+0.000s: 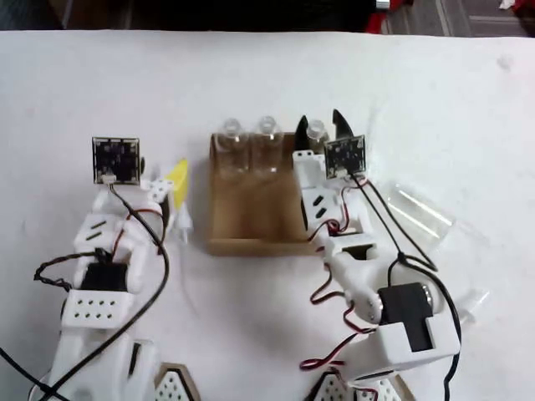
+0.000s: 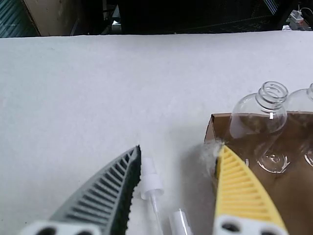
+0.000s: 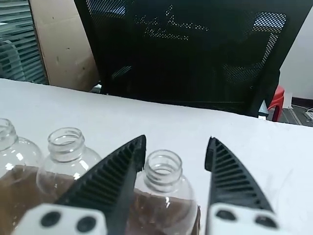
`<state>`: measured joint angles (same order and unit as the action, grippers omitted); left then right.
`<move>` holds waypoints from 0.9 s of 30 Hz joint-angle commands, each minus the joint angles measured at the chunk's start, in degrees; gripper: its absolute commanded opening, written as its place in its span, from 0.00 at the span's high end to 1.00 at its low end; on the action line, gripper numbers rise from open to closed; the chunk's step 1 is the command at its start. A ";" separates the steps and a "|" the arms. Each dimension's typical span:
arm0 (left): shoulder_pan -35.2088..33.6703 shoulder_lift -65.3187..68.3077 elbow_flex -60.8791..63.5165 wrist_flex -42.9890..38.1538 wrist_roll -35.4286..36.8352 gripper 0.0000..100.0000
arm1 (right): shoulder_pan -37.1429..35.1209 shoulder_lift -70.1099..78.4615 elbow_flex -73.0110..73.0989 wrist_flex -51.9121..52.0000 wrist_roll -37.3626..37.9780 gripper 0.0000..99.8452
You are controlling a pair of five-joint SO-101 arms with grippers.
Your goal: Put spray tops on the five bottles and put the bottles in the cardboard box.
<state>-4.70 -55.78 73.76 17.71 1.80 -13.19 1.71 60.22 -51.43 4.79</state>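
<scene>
The cardboard box [image 1: 251,230] sits mid-table. Three clear bottles without tops stand along its far end [image 1: 230,138] [image 1: 266,136] [image 1: 316,132]. My right gripper [image 1: 318,119] is open, its black fingers on either side of the rightmost bottle's [image 3: 164,178] open neck, not touching it. The other two bottles [image 3: 66,152] [image 3: 7,142] stand beside it. My left gripper [image 2: 180,149] is open just left of the box [image 2: 215,125], low over a white spray top [image 2: 151,181] lying on the table between its grey and yellow fingers. That spray top [image 1: 185,219] lies by the box's left wall.
Another clear bottle [image 1: 422,213] lies on its side on the table right of the box. A small clear piece [image 1: 472,301] lies near the right arm's base. The white table [image 1: 100,83] stretches far and left; a dark chair [image 3: 195,54] stands beyond its edge.
</scene>
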 commanded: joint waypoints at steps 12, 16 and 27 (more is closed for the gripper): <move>0.40 -1.19 -0.35 -1.67 -0.79 0.77 | -2.77 -27.03 -1.85 34.51 -6.51 0.83; 0.40 -1.19 -0.35 -1.67 -0.79 0.77 | -2.33 -35.82 -6.15 46.20 -6.59 0.83; 0.40 -1.10 -0.35 -1.67 -0.79 0.77 | 12.09 -42.95 -25.85 80.48 -6.68 0.83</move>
<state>-4.70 -55.78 73.76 17.71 1.80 -8.79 -39.34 42.73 22.33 -1.19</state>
